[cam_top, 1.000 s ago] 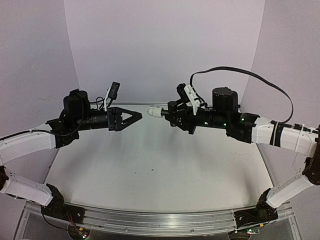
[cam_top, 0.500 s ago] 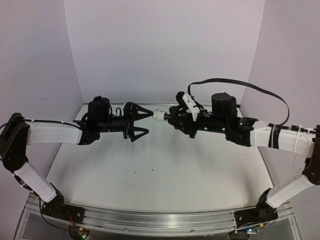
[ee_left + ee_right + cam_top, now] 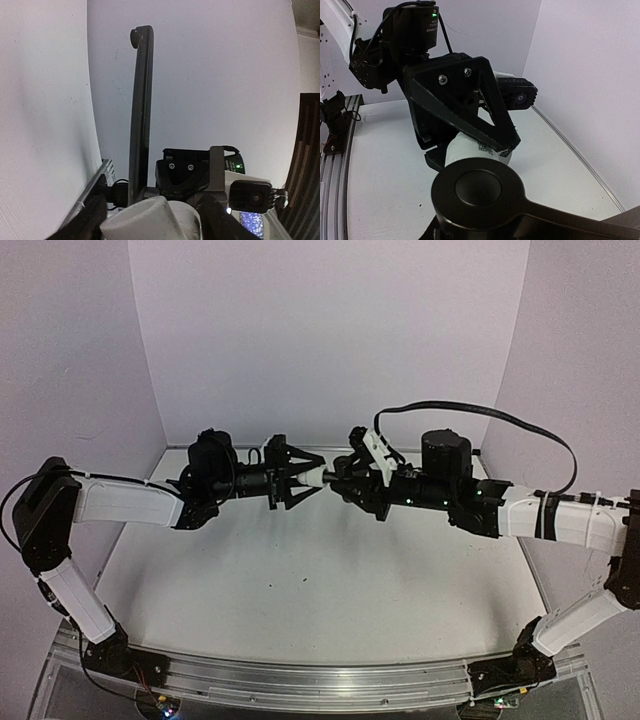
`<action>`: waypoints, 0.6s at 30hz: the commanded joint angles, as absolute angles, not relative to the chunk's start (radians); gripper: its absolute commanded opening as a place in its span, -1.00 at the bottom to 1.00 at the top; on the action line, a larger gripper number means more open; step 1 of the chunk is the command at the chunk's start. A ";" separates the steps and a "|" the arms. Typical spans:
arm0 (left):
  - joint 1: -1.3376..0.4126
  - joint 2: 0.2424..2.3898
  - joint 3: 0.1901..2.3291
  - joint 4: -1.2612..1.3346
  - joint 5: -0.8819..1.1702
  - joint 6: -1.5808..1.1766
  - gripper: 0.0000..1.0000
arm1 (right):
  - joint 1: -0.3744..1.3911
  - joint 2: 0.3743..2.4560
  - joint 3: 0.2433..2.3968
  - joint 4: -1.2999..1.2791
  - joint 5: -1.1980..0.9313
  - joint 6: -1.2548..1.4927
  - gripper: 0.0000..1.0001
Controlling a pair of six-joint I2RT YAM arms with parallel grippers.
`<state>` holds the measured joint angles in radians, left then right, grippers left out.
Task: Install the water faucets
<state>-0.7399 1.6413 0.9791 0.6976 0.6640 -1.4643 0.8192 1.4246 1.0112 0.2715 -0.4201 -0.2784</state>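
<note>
The white fitting (image 3: 314,476) sits on the end of the black spout, held in the air above the table's back middle. My right gripper (image 3: 346,478) is shut on the black spout. In the right wrist view the spout's round black cap (image 3: 477,192) fills the foreground and hides my own fingers, with the white fitting (image 3: 470,150) just beyond it. My left gripper (image 3: 298,478) has come in from the left, and its fingers (image 3: 465,105) lie against both sides of the fitting. In the left wrist view the fitting (image 3: 150,220) is between my fingers and the thin spout (image 3: 140,110) rises above it.
The white table (image 3: 320,580) lies well below both grippers. White walls close in the back and both sides. An aluminium rail (image 3: 320,680) runs along the near edge. A black cable (image 3: 480,415) arches over the right arm.
My left arm has reached right and forward to the right gripper, and its open fingers have come around the white fitting. The right gripper has shifted slightly left and lower with the faucet.
</note>
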 commanded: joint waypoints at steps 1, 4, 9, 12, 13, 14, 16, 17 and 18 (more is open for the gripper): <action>-0.744 1.641 1.019 0.777 0.671 -1.424 0.07 | 0.825 1.415 1.021 0.427 -0.441 -0.228 -1.00; -0.743 1.639 1.028 0.778 0.660 -1.349 -0.25 | 0.825 1.423 1.030 0.428 -0.446 -0.116 -1.00; -0.743 1.628 1.059 0.781 0.645 -1.116 -0.51 | 0.822 1.442 1.069 0.433 -0.494 0.200 -1.00; -0.743 1.607 1.073 0.789 0.653 -0.919 -0.62 | 0.816 1.458 1.106 0.437 -0.588 0.429 -1.00; -0.744 1.603 1.082 0.795 0.675 -0.851 -0.68 | 0.814 1.467 1.123 0.442 -0.631 0.499 -1.00; -0.744 1.598 1.090 0.805 0.709 -0.748 -0.73 | 0.810 1.476 1.137 0.455 -0.666 0.583 -1.00; -0.745 1.582 1.102 0.812 0.779 -0.567 -0.80 | 0.807 1.497 1.163 0.494 -0.743 0.736 -1.00; -0.745 1.566 1.108 0.813 0.834 -0.478 -0.81 | 0.807 1.505 1.172 0.520 -0.780 0.795 -1.00; -0.745 1.553 1.107 0.813 0.880 -0.364 -0.82 | 0.806 1.513 1.182 0.544 -0.817 0.835 -1.00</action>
